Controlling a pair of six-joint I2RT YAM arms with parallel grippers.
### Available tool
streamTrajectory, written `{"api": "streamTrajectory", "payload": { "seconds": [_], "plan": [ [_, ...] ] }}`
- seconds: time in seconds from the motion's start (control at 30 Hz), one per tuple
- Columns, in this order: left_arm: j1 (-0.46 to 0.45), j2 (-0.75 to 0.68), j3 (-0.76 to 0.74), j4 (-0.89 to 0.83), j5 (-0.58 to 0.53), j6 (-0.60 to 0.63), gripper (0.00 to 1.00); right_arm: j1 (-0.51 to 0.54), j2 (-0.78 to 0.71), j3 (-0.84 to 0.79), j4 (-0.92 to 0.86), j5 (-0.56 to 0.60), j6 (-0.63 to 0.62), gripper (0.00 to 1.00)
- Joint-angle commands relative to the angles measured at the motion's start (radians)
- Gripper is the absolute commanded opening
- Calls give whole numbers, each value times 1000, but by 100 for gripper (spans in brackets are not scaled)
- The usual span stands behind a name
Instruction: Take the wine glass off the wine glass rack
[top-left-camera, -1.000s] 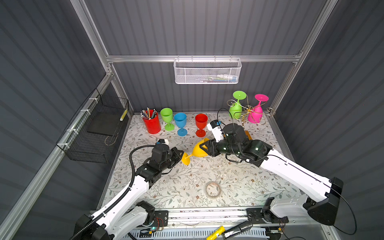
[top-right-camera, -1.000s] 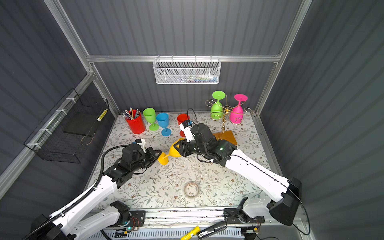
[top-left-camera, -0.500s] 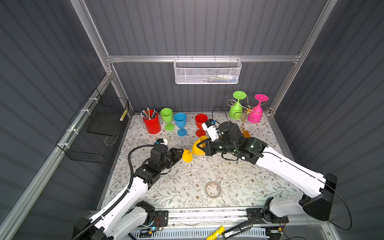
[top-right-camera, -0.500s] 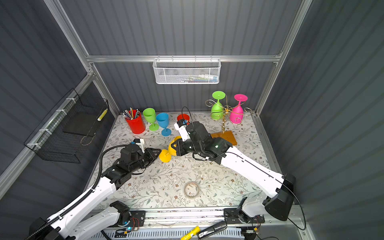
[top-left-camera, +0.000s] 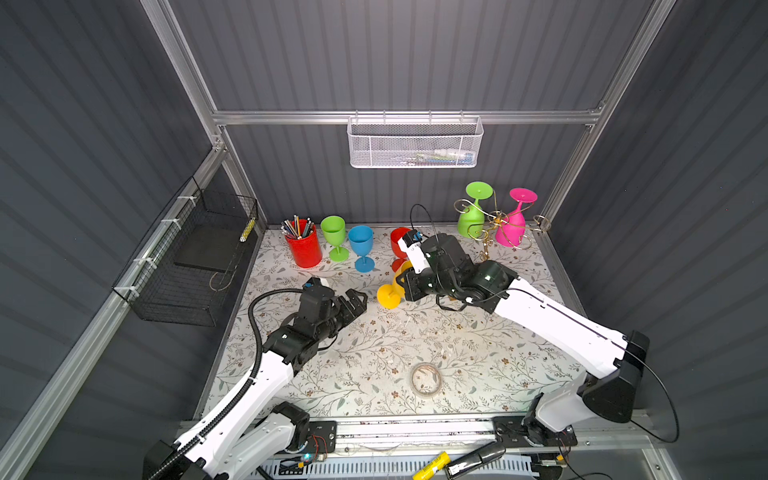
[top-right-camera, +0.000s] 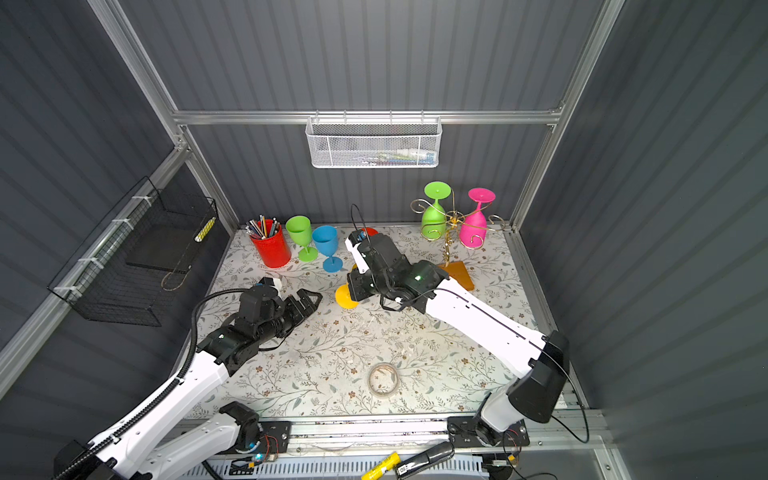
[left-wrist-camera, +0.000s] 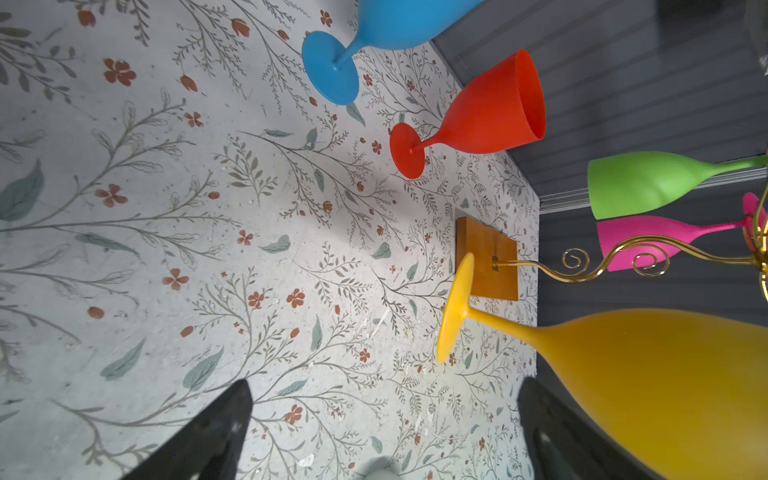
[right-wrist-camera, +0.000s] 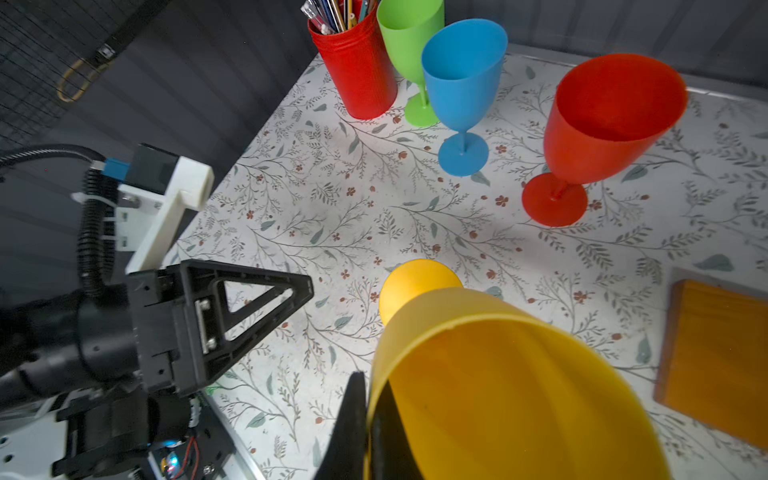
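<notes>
Both top views look steeply down on your whole table (top-left-camera: 374, 353); both close wrist views share the yellow glass (left-wrist-camera: 644, 395).

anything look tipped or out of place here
Only the yellow wine glass: it is tilted, not standing, pinched at its rim by the right gripper. Nothing else stands out.

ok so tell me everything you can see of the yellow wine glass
The yellow wine glass looks like matte plastic: a tall bowl, slim stem and round foot. It is tilted steeply, foot down towards the floral table. The right pincer is shut on its rim, one finger inside the bowl. The open left pincer faces the foot without touching it.
</notes>
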Motion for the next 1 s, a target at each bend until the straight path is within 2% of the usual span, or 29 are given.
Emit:
{"api": "streamTrajectory", "payload": {
  "seconds": [0.0, 0.17, 0.3, 0.53, 0.97],
  "plan": [
    [13, 13, 49, -74, -36, 63, 100, 0, 68, 69, -70, 92, -71, 0],
    [41, 25, 85, -113, -68, 123, 100, -2, 184, 174, -132, 173, -125, 0],
    [87, 49, 99, -125, -64, 163, 100, -11, 259, 232, -153, 195, -155, 0],
    [171, 99, 104, -97, 0, 194, 100, -37, 392, 334, -178, 181, -192, 0],
    [215, 140, 92, -53, 41, 203, 100, -78, 494, 360, -144, 130, -207, 0]
  ]
}}
